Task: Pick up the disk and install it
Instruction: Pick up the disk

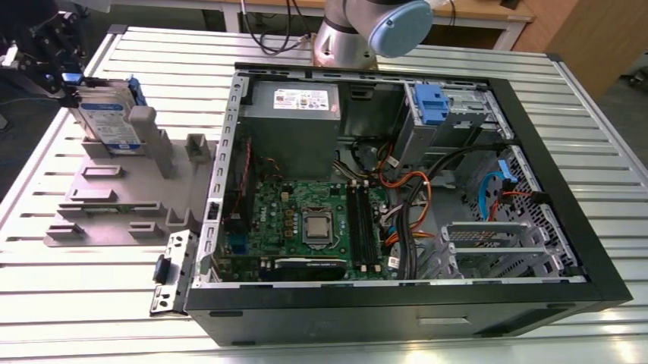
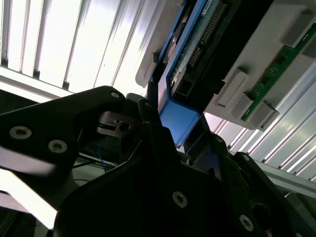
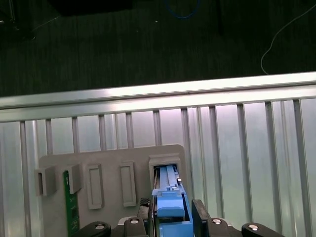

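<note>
Jaws of the gripper (image 3: pixel 172 222) sit tight against both sides of a blue plastic carrier (image 2: pixel 178 121), gripping the disk (image 1: pixel 109 117) by its upper end, as far as the first wrist view allows a judgement. At the far left of the exterior view, the drive stands on edge in a slot of the grey holder (image 1: pixel 111 197), which lies on the slatted metal bench (image 1: pixel 81 303) just beside the open computer case (image 1: pixel 405 307). By the look of it, the disk is stiff and dense for its size, a metal body that will not bend but may swing on a hold taken so near one end. Its silver faces appear smooth and likely slippery, while the carrier's plastic rails give a duller, surer surface. That makes the two long edges of the carrier the sound place to take hold. The second wrist view shows a circuit board and connector (image 2: pixel 205 37) on one face, parts best kept clear of any pressure. A drive of this kind is probably sensitive to knocks, so bumps against the holder or the case walls are the chief hazard.
</note>
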Available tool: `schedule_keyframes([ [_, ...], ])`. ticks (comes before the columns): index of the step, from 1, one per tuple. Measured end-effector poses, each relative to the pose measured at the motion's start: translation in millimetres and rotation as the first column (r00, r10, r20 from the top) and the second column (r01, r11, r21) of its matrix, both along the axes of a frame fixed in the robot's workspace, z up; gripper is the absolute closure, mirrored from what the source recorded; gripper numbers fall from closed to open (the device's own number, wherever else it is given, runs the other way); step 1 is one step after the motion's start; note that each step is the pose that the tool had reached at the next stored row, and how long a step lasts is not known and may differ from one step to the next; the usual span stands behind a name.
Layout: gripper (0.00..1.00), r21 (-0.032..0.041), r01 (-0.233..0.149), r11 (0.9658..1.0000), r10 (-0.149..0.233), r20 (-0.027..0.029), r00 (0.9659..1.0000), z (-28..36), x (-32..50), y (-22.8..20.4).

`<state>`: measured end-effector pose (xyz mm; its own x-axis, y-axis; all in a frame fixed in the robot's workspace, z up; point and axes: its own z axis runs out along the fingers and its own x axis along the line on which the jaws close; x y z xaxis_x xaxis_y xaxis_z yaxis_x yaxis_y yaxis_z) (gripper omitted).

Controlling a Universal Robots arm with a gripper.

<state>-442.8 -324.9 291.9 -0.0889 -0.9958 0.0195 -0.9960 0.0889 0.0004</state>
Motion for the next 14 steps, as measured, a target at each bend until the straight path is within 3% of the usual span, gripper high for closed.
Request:
schedule_keyframes([
  [14,0.55,-0.0008,-0.007,1.0000,0.007,0.0001,1.0000,-0.1,0.8,0.0],
])
